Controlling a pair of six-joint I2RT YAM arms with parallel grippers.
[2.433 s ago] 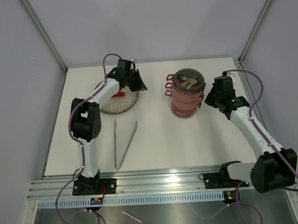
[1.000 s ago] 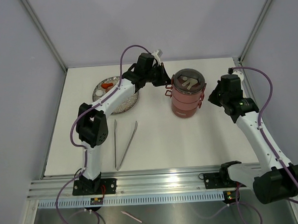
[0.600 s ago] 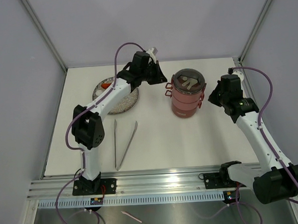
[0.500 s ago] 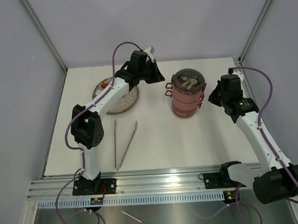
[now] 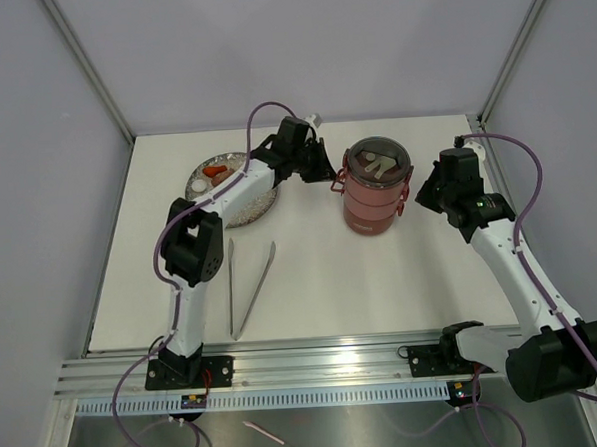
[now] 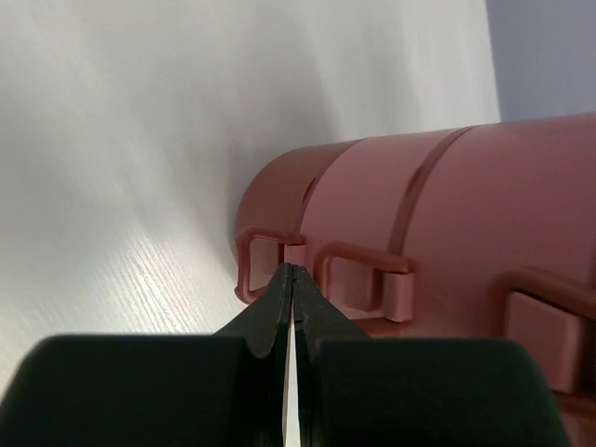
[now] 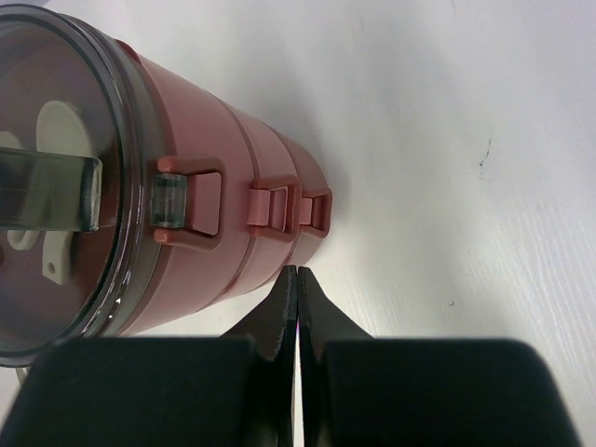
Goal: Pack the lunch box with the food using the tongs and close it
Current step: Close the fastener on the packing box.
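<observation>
Flanking lunch box (image 5: 375, 189): L hand (image 6: 291, 270), R hand (image 7: 297, 272); tongs (image 5: 232, 287), plate (image 5: 250, 211) apart.

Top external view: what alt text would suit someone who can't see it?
A stacked dusty-pink lunch box stands on a white table between two robot arms, whose left gripper and right gripper, both shut, point at its sides. Silvery tongs lie near a grey plate holding food pieces.

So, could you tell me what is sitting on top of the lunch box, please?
A clear lid with a see-through bar closes the lunch box; cream shapes show beneath it. The pink walls hide whatever the lower tiers hold.
</observation>
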